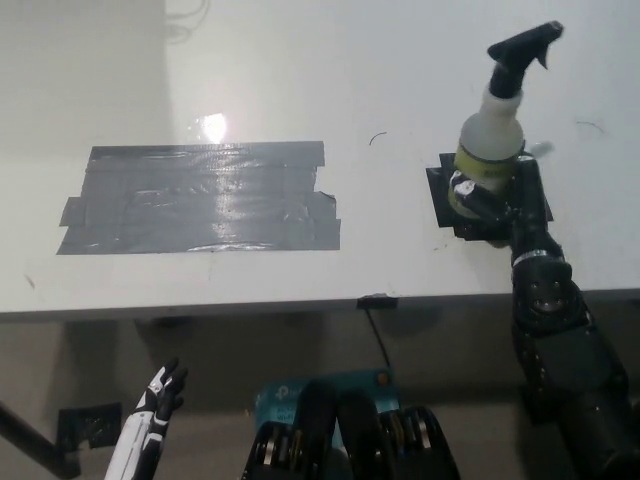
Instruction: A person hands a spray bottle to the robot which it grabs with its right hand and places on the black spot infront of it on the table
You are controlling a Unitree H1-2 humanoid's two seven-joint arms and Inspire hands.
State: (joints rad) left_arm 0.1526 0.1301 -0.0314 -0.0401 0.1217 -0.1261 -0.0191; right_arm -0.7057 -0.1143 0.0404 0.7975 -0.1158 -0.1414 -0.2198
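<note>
A: Spray bottle (492, 135) is held upright by the right hand (495, 195), black fingers wrapped round its lower body, right over the black spot (443, 200) on the table (300, 60). Whether the base is touching the spot can't be told.

B: Left hand?

A: White left hand (150, 415) is rested low below the table edge, fingers spread, nothing held.

B: Risks?

A: Bottle is tall, with the black trigger head (522, 45) on top, so a tip-over is likely if it's released before the base is seated flat. It could also be dragged over as the fingers are pulled away. Grey tape patch (200, 198) is well apart, not involved.
</note>
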